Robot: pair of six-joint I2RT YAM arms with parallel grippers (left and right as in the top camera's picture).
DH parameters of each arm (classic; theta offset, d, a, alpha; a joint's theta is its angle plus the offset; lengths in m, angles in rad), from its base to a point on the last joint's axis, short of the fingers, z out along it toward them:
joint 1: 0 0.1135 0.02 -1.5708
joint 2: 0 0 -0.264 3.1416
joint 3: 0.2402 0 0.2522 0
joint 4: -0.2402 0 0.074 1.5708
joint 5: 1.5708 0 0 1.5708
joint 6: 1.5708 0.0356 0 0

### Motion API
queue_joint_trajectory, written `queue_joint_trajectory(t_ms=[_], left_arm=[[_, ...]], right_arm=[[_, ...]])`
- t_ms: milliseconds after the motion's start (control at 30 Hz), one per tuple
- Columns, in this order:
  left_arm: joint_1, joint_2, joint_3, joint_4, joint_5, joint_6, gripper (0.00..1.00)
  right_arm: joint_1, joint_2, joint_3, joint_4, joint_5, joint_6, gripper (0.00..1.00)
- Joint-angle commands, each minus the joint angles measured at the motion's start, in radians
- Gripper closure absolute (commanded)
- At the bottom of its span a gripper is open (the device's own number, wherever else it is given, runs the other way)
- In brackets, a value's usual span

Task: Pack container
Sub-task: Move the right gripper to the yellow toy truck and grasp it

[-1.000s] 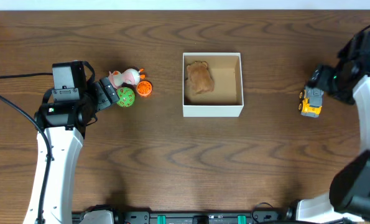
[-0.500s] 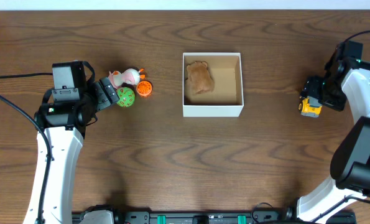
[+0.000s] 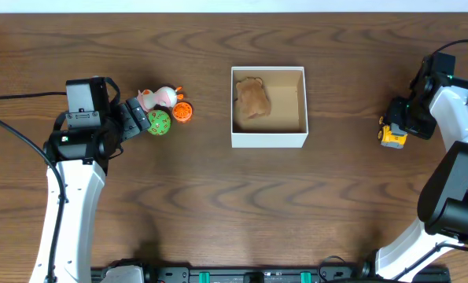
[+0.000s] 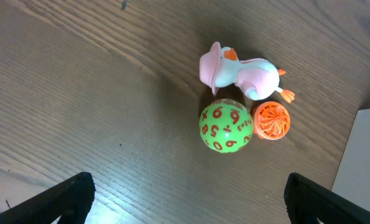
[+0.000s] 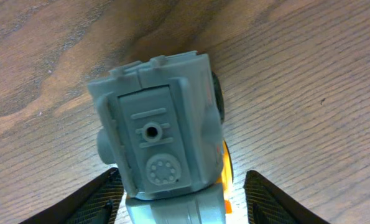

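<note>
The container point(image 3: 269, 140), a white-walled box with a tan inside, stands mid-table and holds a brown furry toy point(image 3: 253, 98). A pink duck point(image 3: 156, 98), a green numbered ball point(image 3: 159, 122) and an orange ball point(image 3: 182, 112) lie left of it. They also show in the left wrist view: the duck point(image 4: 237, 71), the green ball point(image 4: 226, 126), the orange ball point(image 4: 272, 120). My left gripper point(image 3: 141, 119) is open and empty just short of them point(image 4: 188, 199). My right gripper point(image 3: 401, 118) is open, its fingers either side of a grey and yellow toy truck point(image 3: 392, 137) point(image 5: 157, 134).
The container's white corner point(image 4: 365, 162) shows at the right edge of the left wrist view. Bare wooden table point(image 3: 218, 204) lies in front of the container and between it and the truck.
My right arm has swung round and its gripper has come down over the toy truck. The left arm and the toys beside it have not moved.
</note>
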Motion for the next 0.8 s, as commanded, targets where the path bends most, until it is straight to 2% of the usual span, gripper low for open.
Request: queue_joint_trajectory(t_ms=[0, 100, 400, 600, 767], left_arm=[[0.005, 0.004, 0.014, 0.000, -0.007, 0.010, 0.02], [0.005, 0.004, 0.014, 0.000, -0.008, 0.010, 0.02], [0.005, 0.004, 0.014, 0.000, -0.008, 0.010, 0.02], [0.005, 0.004, 0.014, 0.000, -0.008, 0.010, 0.02], [0.005, 0.004, 0.014, 0.000, -0.008, 0.010, 0.02]], right_arm=[[-0.005, 0.018, -0.009, 0.005, 0.014, -0.003, 0.38], [-0.005, 0.029, -0.017, 0.003, 0.013, -0.003, 0.38], [0.000, -0.003, -0.022, -0.012, -0.034, -0.003, 0.69], [0.054, -0.129, 0.032, -0.061, -0.128, 0.017, 0.72], [0.179, -0.298, 0.085, -0.102, -0.217, 0.032, 0.76]])
